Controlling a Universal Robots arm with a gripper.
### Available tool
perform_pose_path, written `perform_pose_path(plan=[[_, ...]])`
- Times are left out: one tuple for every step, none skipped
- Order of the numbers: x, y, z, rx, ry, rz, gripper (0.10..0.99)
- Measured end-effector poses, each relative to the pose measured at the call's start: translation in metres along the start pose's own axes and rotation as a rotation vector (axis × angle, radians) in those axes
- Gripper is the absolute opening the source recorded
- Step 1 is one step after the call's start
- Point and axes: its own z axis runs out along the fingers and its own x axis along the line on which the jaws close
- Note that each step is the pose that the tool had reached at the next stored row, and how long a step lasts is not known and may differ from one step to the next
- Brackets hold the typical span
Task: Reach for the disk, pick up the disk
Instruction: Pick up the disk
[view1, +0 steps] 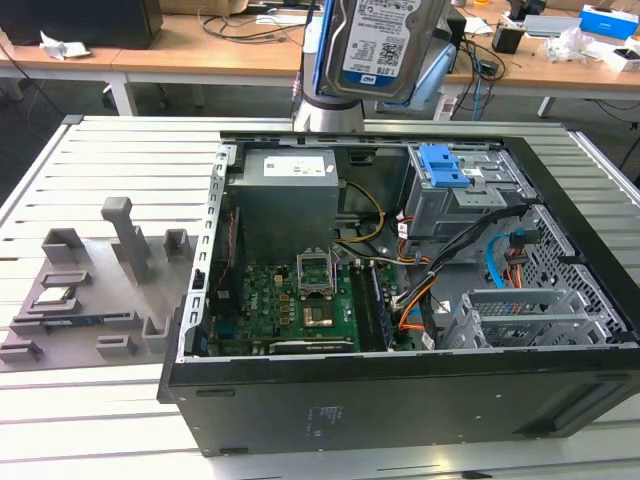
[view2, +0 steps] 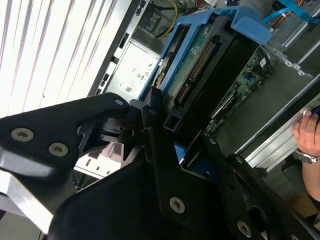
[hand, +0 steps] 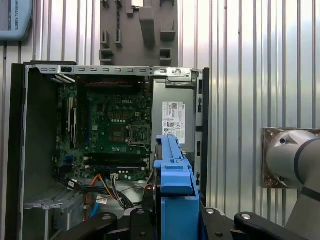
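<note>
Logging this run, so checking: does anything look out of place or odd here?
The disk is out of the case, hanging in the air above it, clamped in the gripper. A hand is close by in the second wrist view.

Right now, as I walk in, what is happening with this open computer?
The robot's claw is shut on the disk, the silver drive in its blue bracket, and holds it in the air above the open computer case. So the disk is picked up and out of the case. A person's hand is close by in the second wrist view.
</note>
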Motion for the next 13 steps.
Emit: perform_pose_path(plan=[[0.0000,-0.0033,-0.0001,0.000,0.0000,0.000,0.365],[0.0001,-0.0063,-0.0002,0.000,0.0000,0.000,0.365],[0.0001,-0.0086,-0.0003,0.000,0.0000,0.000,0.365],[0.0002,-0.0137,-0.0005,0.000,0.0002,0.000,0.365],[0.0002,-0.0171,-0.0006,0.000,0.0002,0.000,0.365],[0.0003,-0.0194,-0.0007,0.000,0.0002,0.000,0.365],[0.0003,-0.0235,-0.0009,0.000,0.0004,0.000,0.365],[0.0004,-0.0271,-0.0010,0.000,0.0004,0.000,0.365],[0.0005,-0.0300,-0.0012,0.000,0.0004,0.000,0.365],[0.0005,-0.0322,-0.0012,0.000,0.0004,0.000,0.365],[0.0005,-0.0362,-0.0014,0.000,0.0005,0.000,0.365],[0.0006,-0.0401,-0.0016,0.000,0.0005,0.000,0.365],[0.0007,-0.0458,-0.0018,0.000,0.0007,0.000,0.365]])
